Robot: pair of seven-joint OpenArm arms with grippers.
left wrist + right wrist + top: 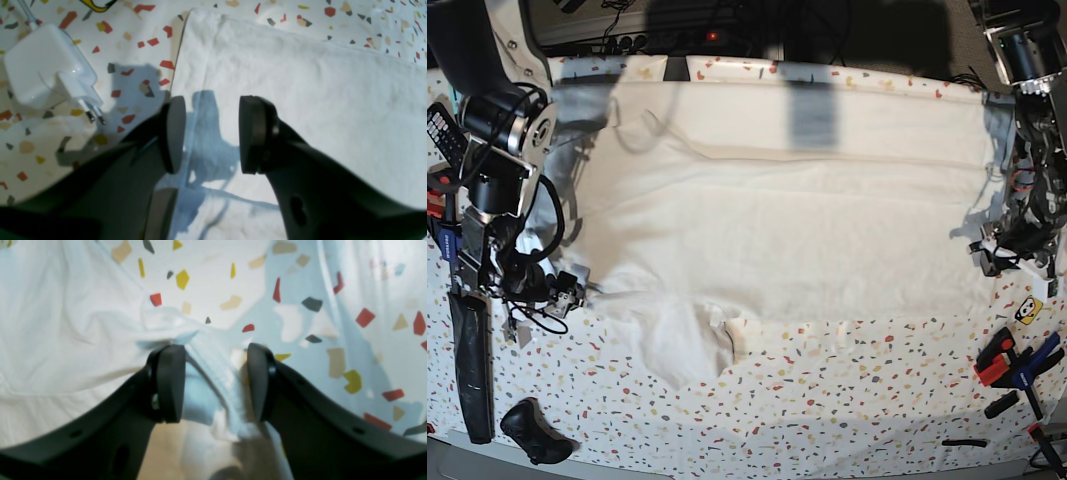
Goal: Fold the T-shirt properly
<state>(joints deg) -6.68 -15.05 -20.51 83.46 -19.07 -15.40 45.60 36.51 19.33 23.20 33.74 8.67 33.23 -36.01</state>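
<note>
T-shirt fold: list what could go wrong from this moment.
1. The right gripper is open astride a bunched hem of the T-shirt; closing here may pinch several layers and skew the fold.
2. The left gripper hangs open at the shirt's edge, near a white charger; a sideways sweep might knock it.
3. The shirt lies wrinkled near the base view's left, so creases may get folded in.
</note>
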